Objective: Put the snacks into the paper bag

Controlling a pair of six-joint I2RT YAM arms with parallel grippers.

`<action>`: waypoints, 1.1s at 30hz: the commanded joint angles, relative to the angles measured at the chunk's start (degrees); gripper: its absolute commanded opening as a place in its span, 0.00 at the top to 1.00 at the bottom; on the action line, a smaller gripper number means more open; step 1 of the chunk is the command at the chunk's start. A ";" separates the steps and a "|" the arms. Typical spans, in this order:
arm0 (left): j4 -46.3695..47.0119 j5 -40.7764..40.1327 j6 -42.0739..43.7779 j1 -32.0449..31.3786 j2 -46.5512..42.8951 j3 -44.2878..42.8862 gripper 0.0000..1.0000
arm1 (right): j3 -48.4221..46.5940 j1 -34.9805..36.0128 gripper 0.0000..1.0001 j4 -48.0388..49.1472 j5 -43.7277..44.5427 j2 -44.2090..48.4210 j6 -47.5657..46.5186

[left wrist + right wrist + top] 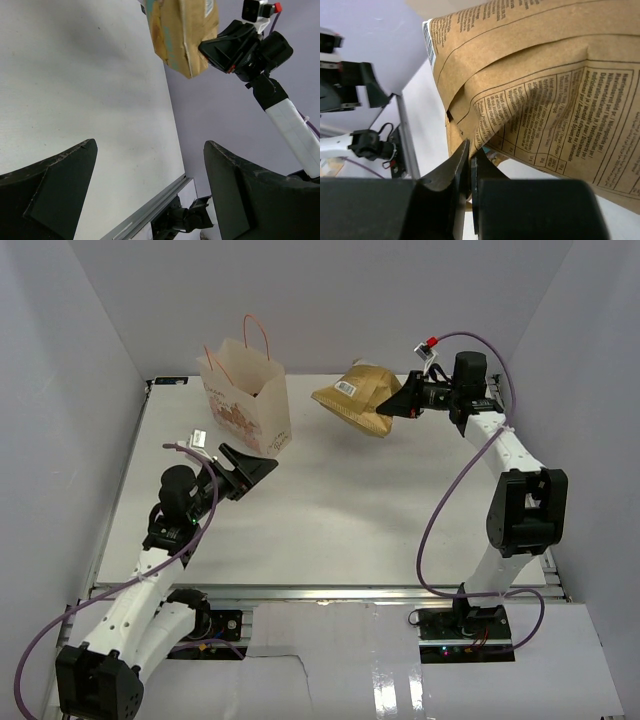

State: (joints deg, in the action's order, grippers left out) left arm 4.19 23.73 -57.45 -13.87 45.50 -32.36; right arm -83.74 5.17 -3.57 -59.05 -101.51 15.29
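My right fingers (pixel 394 406) clench one edge of the tan chip bag (pixel 357 398), holding it clear of the counter (pixel 330 515), right of the paper bag (pixel 247 405), ready to carry over its rim; my left fingers (pixel 256 468) hang released, empty, just in front of it.

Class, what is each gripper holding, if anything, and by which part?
The right gripper pinches the chip bag by its edge nearest that arm. The left gripper is open, holding nothing.
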 commanded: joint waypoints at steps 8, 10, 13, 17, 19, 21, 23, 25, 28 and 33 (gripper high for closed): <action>1.79 0.88 1.11 -0.46 0.65 -1.39 0.02 | -11.78 4.66 0.92 -1.50 -3.28 6.50 -10.87; 1.79 0.62 1.03 -0.37 0.21 -1.04 0.02 | -16.07 6.16 0.92 -6.85 1.98 6.42 -17.88; 1.27 0.18 1.64 -0.46 -0.32 -1.21 0.02 | -20.91 10.46 0.92 -9.87 9.10 6.15 -24.40; -0.40 -0.26 2.52 -0.46 -0.93 -1.83 0.02 | -27.32 15.30 0.92 -11.45 20.25 4.75 -30.30; -1.45 -0.78 2.78 -0.46 -1.55 -1.74 0.02 | -30.24 18.71 0.92 -11.46 24.66 3.44 -32.77; -2.07 -1.31 3.05 -0.46 -2.69 -1.48 0.02 | -33.23 21.27 0.92 -9.80 31.86 2.64 -36.55; -3.22 -2.10 3.22 -0.46 -4.35 -0.87 0.02 | -34.29 24.79 0.92 -7.60 38.18 1.67 -38.57; -3.83 -3.07 3.40 -0.46 -5.50 -0.60 0.02 | -35.17 27.77 0.92 -3.82 41.80 0.54 -41.56; -6.81 -3.77 3.92 -0.46 -7.52 -0.42 0.02 | -36.05 31.64 0.92 0.82 47.43 -1.31 -47.70; -8.49 -4.91 4.01 -0.46 -10.07 0.28 0.02 | -35.96 36.40 0.92 11.73 59.12 -4.83 -55.62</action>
State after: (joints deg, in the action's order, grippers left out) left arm -2.17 20.32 -54.26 -14.06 36.77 -32.38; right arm -117.14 39.75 -5.61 -10.63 -105.41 -32.29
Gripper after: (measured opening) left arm 0.976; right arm 0.079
